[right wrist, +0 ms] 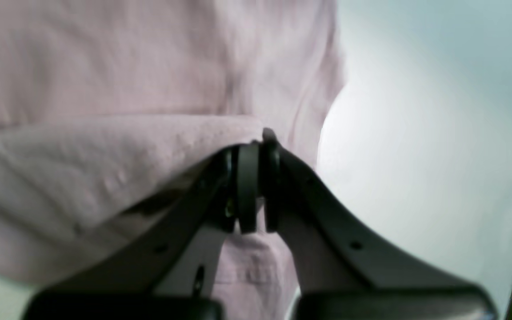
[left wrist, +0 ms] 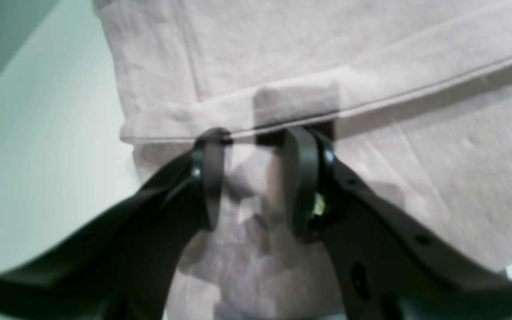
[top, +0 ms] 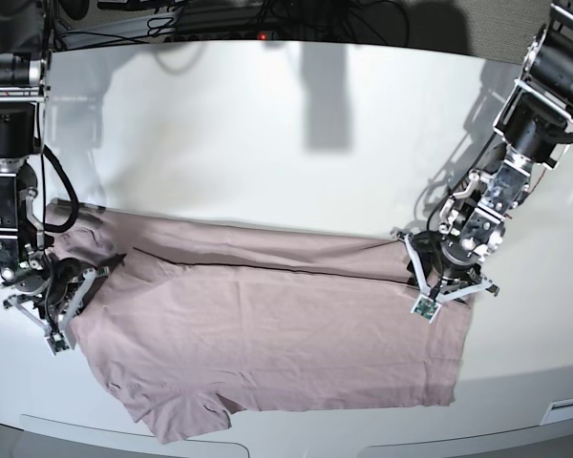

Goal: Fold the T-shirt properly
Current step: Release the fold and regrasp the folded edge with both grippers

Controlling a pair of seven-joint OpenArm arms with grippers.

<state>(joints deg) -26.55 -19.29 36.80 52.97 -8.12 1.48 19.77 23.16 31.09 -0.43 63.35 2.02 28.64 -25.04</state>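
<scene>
Mid-fold: both arms at the T-shirt's folded edge

Left wrist view: my left gripper (left wrist: 256, 142) stands with jaws parted, tips at the hem of the T-shirt (left wrist: 327, 53), clamping nothing I can see. Right wrist view: the right gripper (right wrist: 256, 146) has its jaws pinched tight on a raised fold of cloth. Base view: the T-shirt (top: 267, 334) lies spread across the white worktop (top: 267, 134), from 9 to 3 o'clock, its far edge doubled over. I'd judge the fold goes best with both ends carried evenly, so the left should grip first.
</scene>
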